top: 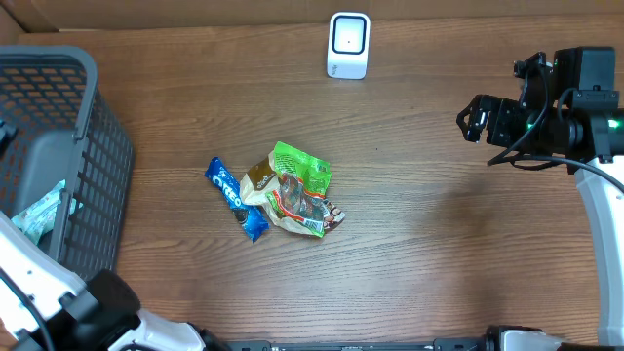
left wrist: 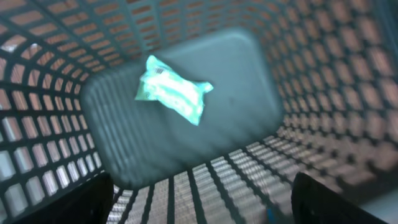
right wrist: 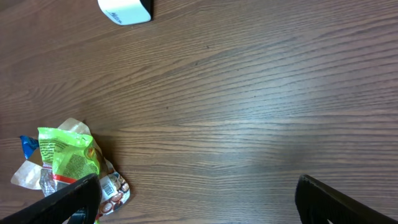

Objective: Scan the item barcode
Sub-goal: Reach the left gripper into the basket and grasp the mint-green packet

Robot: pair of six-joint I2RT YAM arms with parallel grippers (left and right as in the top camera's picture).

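A white barcode scanner point(top: 348, 45) stands at the back of the table; its edge shows in the right wrist view point(right wrist: 124, 9). A heap of snack packets lies mid-table: a blue cookie pack point(top: 234, 198), a green packet point(top: 300, 168) and a red-and-white one point(top: 304, 209) whose barcode faces up point(right wrist: 111, 185). A teal packet point(left wrist: 173, 88) lies on the basket floor. My left gripper point(left wrist: 202, 208) hangs open above it, holding nothing. My right gripper point(top: 473, 119) is open over bare wood, right of the heap.
The grey mesh basket point(top: 93, 146) fills the left side of the table, and its lattice walls point(left wrist: 323, 81) stand below the left gripper. The right arm's body point(top: 575, 107) sits at the right edge.
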